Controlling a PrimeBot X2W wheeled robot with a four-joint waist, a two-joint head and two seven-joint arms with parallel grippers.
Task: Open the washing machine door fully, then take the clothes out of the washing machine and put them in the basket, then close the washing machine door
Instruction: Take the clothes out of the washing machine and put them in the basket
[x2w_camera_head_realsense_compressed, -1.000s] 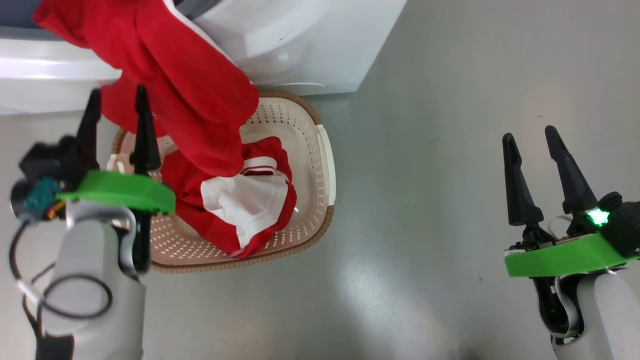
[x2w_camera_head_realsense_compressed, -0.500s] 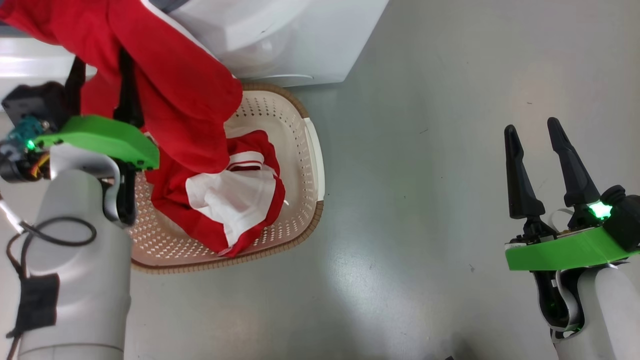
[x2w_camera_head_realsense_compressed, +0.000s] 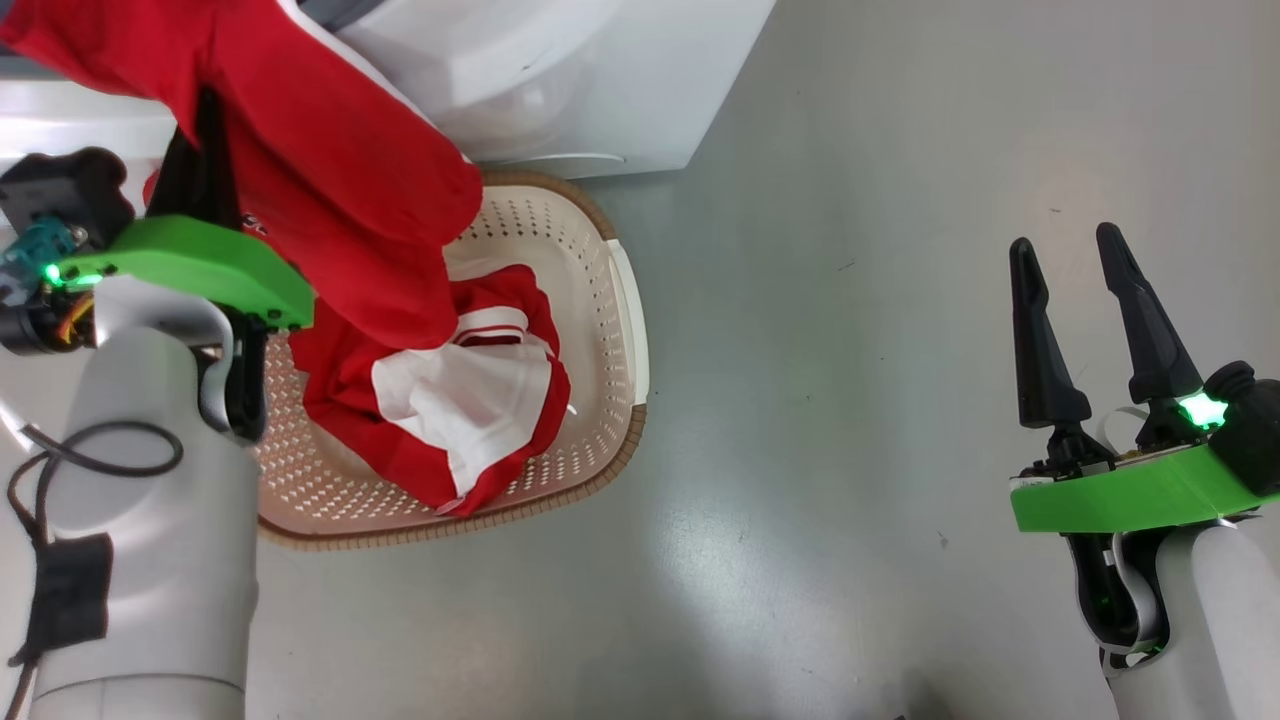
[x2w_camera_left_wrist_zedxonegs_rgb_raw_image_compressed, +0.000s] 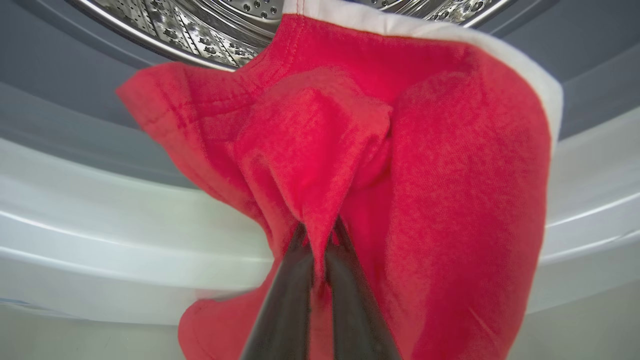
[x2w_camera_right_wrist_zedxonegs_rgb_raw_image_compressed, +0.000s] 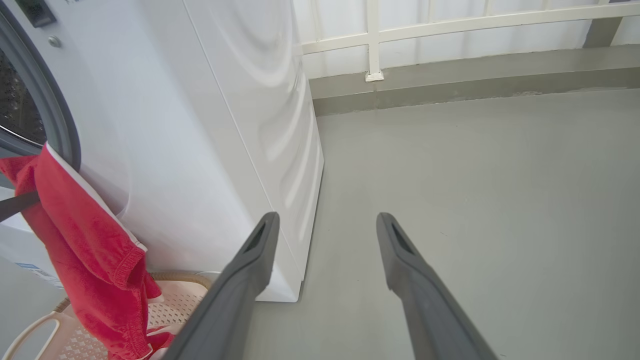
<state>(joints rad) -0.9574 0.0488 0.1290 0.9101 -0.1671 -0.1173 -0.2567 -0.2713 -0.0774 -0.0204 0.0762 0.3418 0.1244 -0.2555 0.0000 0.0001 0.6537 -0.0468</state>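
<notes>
The left gripper (x2w_camera_left_wrist_zedxonegs_rgb_raw_image_compressed: 320, 232) is pinched tight on a fold of a red garment (x2w_camera_left_wrist_zedxonegs_rgb_raw_image_compressed: 425, 165) that hangs from the mouth of the washing machine (x2w_camera_head_realsense_compressed: 560, 80), above the basket (x2w_camera_head_realsense_compressed: 628, 330). A second red-and-white garment (x2w_camera_head_realsense_compressed: 470, 400) lies in the basket. Far right, the right gripper (x2w_camera_head_realsense_compressed: 1075, 265) stands wide apart and empty over the floor (x2w_camera_head_realsense_compressed: 850, 400).

Both forearms pale grey, rounded shells: my left forearm (x2w_camera_head_realsense_compressed: 150, 560), my right forearm (x2w_camera_head_realsense_compressed: 1200, 640). Bright green plate at each wrist: left plate (x2w_camera_head_realsense_compressed: 190, 265), right plate (x2w_camera_head_realsense_compressed: 1130, 500). My left gripper (x2w_camera_left_wrist_zedxonegs_rgb_raw_image_compressed: 319, 237) and right gripper (x2w_camera_head_realsense_compressed: 1062, 240): two long dark tapered fingers each. Thin black cable (x2w_camera_head_realsense_compressed: 178, 451) looped on left forearm, black patch (x2w_camera_head_realsense_compressed: 70, 600) beneath. Teal connector (x2w_camera_head_realsense_compressed: 30, 245), small green light (x2w_camera_head_realsense_compressed: 50, 273) beside it; brighter green light (x2w_camera_head_realsense_compressed: 1197, 410) at right wrist.
</notes>
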